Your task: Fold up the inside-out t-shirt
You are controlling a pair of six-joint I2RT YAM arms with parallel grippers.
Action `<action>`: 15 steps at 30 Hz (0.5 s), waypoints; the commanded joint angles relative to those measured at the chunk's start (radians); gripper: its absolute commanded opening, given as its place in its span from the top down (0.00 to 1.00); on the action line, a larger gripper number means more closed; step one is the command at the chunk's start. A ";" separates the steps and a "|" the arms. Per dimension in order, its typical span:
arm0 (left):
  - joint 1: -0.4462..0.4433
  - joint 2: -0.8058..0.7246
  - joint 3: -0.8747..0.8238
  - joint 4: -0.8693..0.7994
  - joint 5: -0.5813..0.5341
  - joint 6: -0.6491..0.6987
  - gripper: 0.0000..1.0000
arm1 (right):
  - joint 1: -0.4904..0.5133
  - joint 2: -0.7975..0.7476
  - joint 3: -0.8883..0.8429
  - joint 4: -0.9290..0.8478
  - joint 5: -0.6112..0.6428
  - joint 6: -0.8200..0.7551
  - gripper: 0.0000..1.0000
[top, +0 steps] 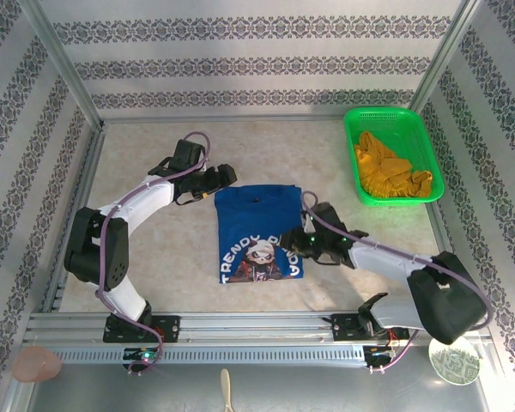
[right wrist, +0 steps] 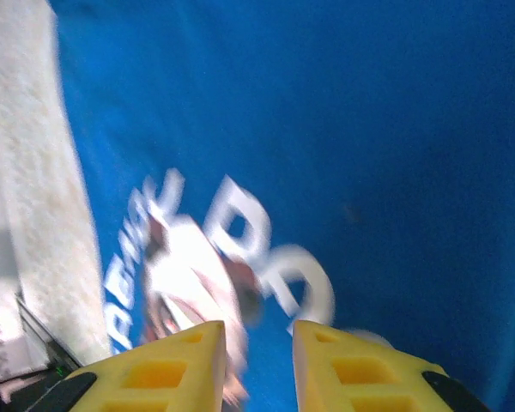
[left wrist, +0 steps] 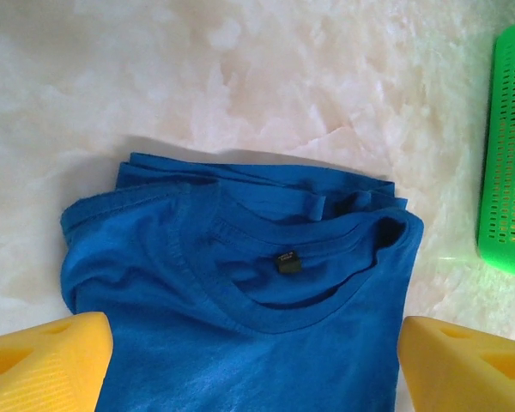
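Note:
The t-shirt (top: pixel 259 233) lies folded into a flat rectangle at the middle of the table, royal blue, with a panda print and white lettering facing up at its near end. In the left wrist view its collar and small black tag (left wrist: pixel 286 263) face up. My left gripper (top: pixel 226 176) hovers at the shirt's far left corner, and its yellow fingers (left wrist: pixel 47 360) stand wide apart over the collar end with nothing between them. My right gripper (top: pixel 302 245) is at the shirt's right edge, just above the print (right wrist: pixel 232 249). Its jaws are a narrow gap apart and hold nothing.
A green basket (top: pixel 386 111) at the back right holds a mustard yellow garment (top: pixel 386 167); its mesh wall (left wrist: pixel 506 146) shows beside the shirt. Patterned walls close in the table on three sides. A metal rail (top: pixel 257 330) runs along the near edge.

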 commanded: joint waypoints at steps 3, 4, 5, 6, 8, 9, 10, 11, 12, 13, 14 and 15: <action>0.017 -0.017 -0.008 -0.009 -0.013 0.017 0.13 | 0.003 -0.106 -0.171 0.079 0.142 0.130 0.74; 0.018 -0.018 -0.010 -0.010 -0.017 0.013 0.10 | -0.011 -0.114 -0.179 0.078 0.137 0.130 0.73; 0.021 -0.019 -0.010 -0.007 -0.024 0.009 0.09 | -0.031 -0.117 -0.172 0.071 0.118 0.117 0.73; 0.026 -0.020 -0.015 -0.007 -0.033 0.005 0.08 | -0.051 -0.117 -0.157 0.064 0.090 0.098 0.72; 0.043 -0.024 -0.031 -0.004 -0.050 -0.002 0.05 | -0.092 -0.131 -0.088 0.026 0.030 0.031 0.70; 0.054 -0.025 -0.040 -0.004 -0.055 -0.004 0.03 | -0.107 -0.138 -0.034 -0.012 0.016 -0.004 0.68; 0.068 -0.024 -0.052 -0.004 -0.054 -0.009 0.01 | -0.124 -0.142 0.018 -0.060 0.007 -0.055 0.66; 0.085 -0.022 -0.065 0.003 -0.045 -0.012 0.00 | -0.140 -0.141 0.074 -0.121 0.009 -0.101 0.61; 0.095 -0.018 -0.075 0.008 -0.034 -0.008 0.00 | -0.151 -0.136 0.125 -0.169 0.021 -0.138 0.56; 0.104 -0.015 -0.080 0.008 -0.029 0.004 0.00 | -0.162 -0.122 0.187 -0.224 0.045 -0.186 0.48; 0.105 -0.012 -0.084 0.008 -0.027 0.024 0.00 | -0.172 -0.101 0.243 -0.284 0.077 -0.232 0.40; 0.105 -0.008 -0.087 0.005 -0.026 0.042 0.00 | -0.180 -0.079 0.285 -0.316 0.105 -0.265 0.34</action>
